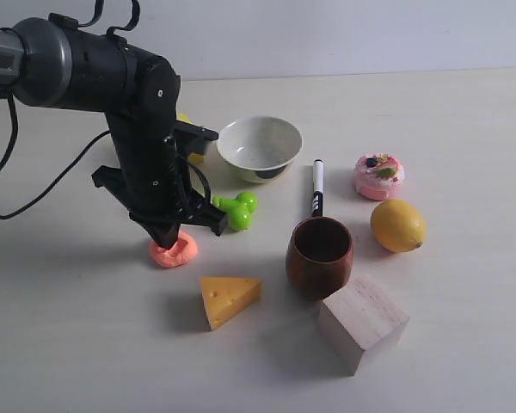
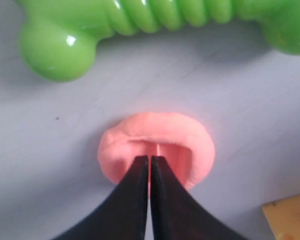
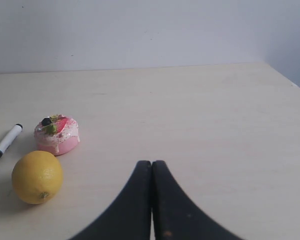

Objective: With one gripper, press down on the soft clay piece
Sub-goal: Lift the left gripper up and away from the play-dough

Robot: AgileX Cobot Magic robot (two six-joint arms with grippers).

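The soft clay piece is a salmon-orange blob lying on the table left of the cheese wedge. My left gripper stands directly over it, jaws shut, its tips down in the clay. In the left wrist view the clay piece is flattened, with a rectangular dent in its middle, and my left gripper rests in that dent. My right gripper is shut with nothing in it, above bare table; it does not show in the exterior view.
Around the clay lie a green toy, a yellow cheese wedge, a brown cup, a wooden block, a white bowl, a marker, a pink cake toy and a lemon.
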